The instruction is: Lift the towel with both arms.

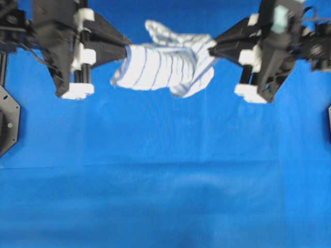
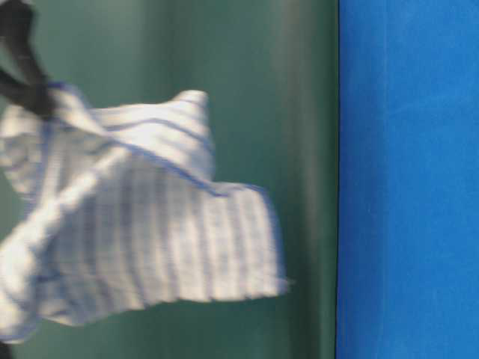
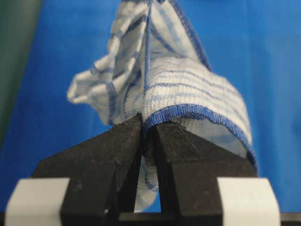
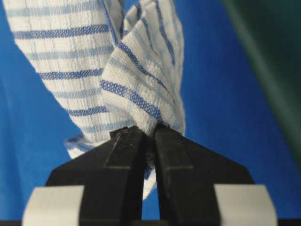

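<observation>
Closest to each wrist camera, a pair of black wedge-shaped jaws is pinched tight on cloth. The left gripper is closed on a blue-hemmed edge of the towel, which bunches just past its tips. The right gripper is likewise clamped on a gathered fold of the towel, the striped fabric fanning out beyond it.

From overhead, the towel, white with thin blue stripes, hangs stretched between the left gripper and the right gripper, one end in each, sagging and crumpled in the middle. Its loose lower edge droops towards the blue table cloth spread underneath, and a flap of it sticks up behind. White blocks sit on both black arms, at the left and right top corners of that view.

In the blurred table-level view, the towel is in the air against a dark green backdrop, clear of the table cloth
</observation>
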`<action>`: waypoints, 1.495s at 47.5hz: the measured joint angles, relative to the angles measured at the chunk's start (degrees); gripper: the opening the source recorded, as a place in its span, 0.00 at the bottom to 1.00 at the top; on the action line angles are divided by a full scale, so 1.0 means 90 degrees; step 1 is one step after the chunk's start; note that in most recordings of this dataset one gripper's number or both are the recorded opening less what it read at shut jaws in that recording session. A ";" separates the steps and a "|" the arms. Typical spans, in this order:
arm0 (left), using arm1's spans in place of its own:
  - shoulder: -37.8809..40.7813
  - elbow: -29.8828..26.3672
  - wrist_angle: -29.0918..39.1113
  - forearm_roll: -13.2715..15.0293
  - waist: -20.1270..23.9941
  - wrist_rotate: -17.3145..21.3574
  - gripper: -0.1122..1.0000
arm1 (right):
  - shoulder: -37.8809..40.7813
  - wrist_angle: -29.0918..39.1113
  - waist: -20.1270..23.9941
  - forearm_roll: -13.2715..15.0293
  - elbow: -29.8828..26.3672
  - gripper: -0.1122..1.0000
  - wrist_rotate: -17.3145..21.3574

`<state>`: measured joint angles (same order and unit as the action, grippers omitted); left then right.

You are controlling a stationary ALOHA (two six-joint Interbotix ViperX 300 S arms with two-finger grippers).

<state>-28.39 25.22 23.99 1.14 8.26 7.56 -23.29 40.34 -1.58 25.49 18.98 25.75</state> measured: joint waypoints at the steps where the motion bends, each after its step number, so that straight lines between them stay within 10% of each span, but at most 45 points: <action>1: -0.0029 -0.0049 0.0039 0.0000 0.0000 0.0000 0.15 | -0.0020 0.0039 0.0000 0.0000 -0.0059 0.16 -0.0020; 51: -0.0068 -0.1387 0.0879 -0.0010 -0.0010 -0.0029 0.16 | -0.0186 0.0908 0.0273 -0.0088 -0.1445 0.16 -0.0937; 58: -0.0127 -0.1377 0.0869 0.0000 -0.0078 0.0010 0.46 | -0.0254 0.0977 0.0254 -0.0098 -0.1426 0.21 -0.1055; 66: -0.0166 -0.1338 0.0840 0.0000 -0.0156 0.0000 0.89 | -0.0264 0.0996 0.0244 -0.0068 -0.1406 0.66 -0.1064; 71: -0.0195 -0.1309 0.0791 0.0000 -0.0156 -0.0049 0.93 | -0.0273 0.0996 0.0244 -0.0029 -0.1406 0.71 -0.1055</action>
<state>-30.15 13.45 31.11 1.14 6.86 7.12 -25.75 49.31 0.62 25.22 6.33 16.26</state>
